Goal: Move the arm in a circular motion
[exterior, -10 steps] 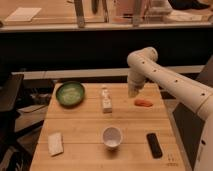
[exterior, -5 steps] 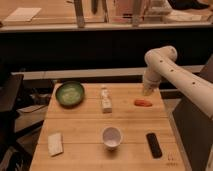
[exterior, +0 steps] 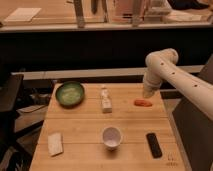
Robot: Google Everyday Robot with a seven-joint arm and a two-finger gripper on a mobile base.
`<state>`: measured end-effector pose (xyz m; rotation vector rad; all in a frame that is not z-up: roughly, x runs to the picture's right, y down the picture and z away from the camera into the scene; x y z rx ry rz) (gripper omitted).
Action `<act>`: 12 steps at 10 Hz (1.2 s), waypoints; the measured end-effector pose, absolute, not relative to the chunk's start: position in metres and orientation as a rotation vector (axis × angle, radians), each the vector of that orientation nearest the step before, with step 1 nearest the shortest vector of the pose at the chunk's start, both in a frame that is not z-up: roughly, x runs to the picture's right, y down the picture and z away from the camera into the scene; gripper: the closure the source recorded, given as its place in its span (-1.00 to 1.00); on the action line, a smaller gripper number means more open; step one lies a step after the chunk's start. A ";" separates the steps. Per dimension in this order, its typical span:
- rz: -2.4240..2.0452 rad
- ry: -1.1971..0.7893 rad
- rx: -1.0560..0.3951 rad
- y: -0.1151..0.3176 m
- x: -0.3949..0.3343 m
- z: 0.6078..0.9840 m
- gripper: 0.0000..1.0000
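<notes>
Gripper [exterior: 148, 92] — at table's [exterior: 90, 127] right edge, just above carrot [exterior: 143, 103] | arm [exterior: 172, 75] bends up-right behind it

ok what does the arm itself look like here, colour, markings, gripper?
The arm is white, built of thick rounded tube segments with a bulbous elbow joint and small dark dots along the links. No loose cables show. The gripper is its pale end, at the table's right rear edge near the orange item.

This looks like a robotics lab or test room. The white arm [exterior: 176, 76] holds its hand [exterior: 148, 92] over the far right edge of a plain wooden bench [exterior: 85, 125]. Left of the hand sit a green bowl [exterior: 70, 93] and loose cables [exterior: 33, 107] on the floor. Beyond the hand runs a long counter [exterior: 100, 26] with metal posts.
</notes>
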<state>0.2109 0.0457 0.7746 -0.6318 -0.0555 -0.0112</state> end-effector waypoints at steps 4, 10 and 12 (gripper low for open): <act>-0.038 -0.058 -0.644 0.057 0.203 0.770 1.00; -0.100 -0.072 -0.645 0.070 0.181 0.759 1.00; -0.111 -0.074 -0.645 0.071 0.187 0.757 1.00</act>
